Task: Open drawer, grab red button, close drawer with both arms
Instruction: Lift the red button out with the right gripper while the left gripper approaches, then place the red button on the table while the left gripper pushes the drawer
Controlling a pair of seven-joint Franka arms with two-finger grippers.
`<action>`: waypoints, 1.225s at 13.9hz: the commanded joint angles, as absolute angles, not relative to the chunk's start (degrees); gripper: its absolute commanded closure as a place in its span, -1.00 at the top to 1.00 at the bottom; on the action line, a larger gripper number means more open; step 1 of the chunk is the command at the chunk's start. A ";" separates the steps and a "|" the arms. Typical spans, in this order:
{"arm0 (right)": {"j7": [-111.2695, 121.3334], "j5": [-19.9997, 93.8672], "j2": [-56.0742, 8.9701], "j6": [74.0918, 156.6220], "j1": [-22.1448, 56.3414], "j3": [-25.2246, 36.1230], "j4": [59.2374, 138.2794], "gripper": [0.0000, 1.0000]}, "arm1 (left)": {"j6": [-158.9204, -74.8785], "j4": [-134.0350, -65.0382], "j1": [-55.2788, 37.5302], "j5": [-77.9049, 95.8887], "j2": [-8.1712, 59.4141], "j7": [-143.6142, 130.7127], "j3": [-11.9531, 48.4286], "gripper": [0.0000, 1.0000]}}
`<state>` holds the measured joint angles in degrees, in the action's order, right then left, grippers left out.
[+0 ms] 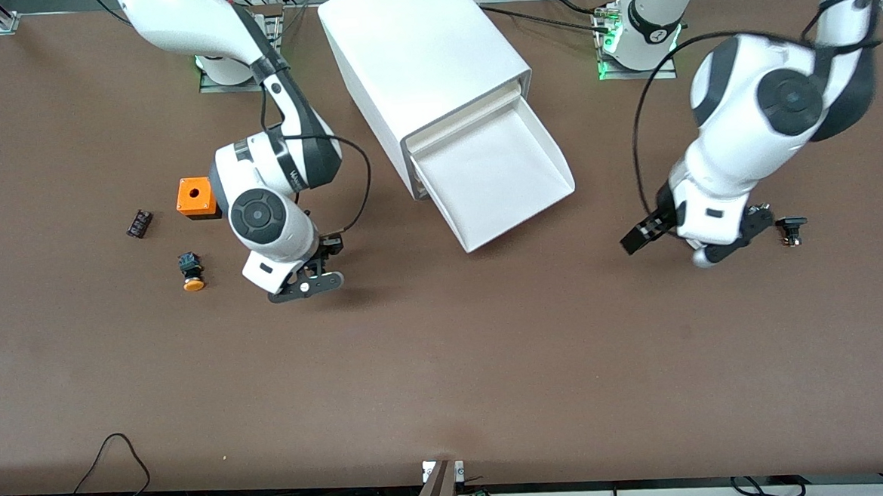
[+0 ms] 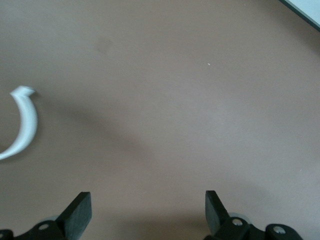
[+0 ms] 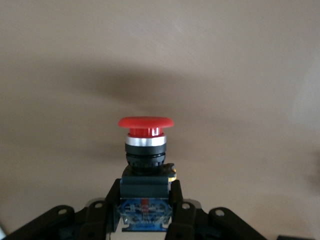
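While my right gripper [image 3: 145,210] clamps the red button [image 3: 145,145] by its body over bare table, the open drawer [image 1: 502,177] lies toward my left arm's end from it. My left gripper [image 2: 147,212] hangs spread over bare table, holding nothing.

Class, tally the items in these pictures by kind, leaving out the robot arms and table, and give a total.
Push buttons: 2 (red button in right end effector, orange-capped button)
Orange box: 1
Small black parts: 2
White cabinet: 1
White curved piece: 1
Total: 7
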<state>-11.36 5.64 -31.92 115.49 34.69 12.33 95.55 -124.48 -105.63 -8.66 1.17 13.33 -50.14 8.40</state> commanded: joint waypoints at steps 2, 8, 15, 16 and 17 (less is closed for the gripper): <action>-12.75 5.36 -27.96 119.69 29.64 11.87 104.48 -0.48 | -134.63 -111.17 -10.28 -0.35 14.94 -57.47 9.67 1.00; -5.73 3.79 -22.51 131.64 26.02 11.87 118.64 -0.48 | -142.38 -116.89 -13.79 0.17 17.57 -60.91 10.28 1.00; 5.71 0.18 -21.80 141.24 20.66 11.87 124.28 -0.14 | -142.21 -120.23 -15.56 0.26 18.46 -60.12 15.20 1.00; 4.93 0.26 -21.88 141.33 20.65 11.87 123.93 0.48 | -142.21 -120.93 -15.56 0.26 18.37 -60.03 16.95 1.00; 4.66 0.44 -21.88 141.24 20.57 11.87 123.49 0.99 | -141.77 -121.11 -15.56 0.26 18.20 -60.12 18.27 1.00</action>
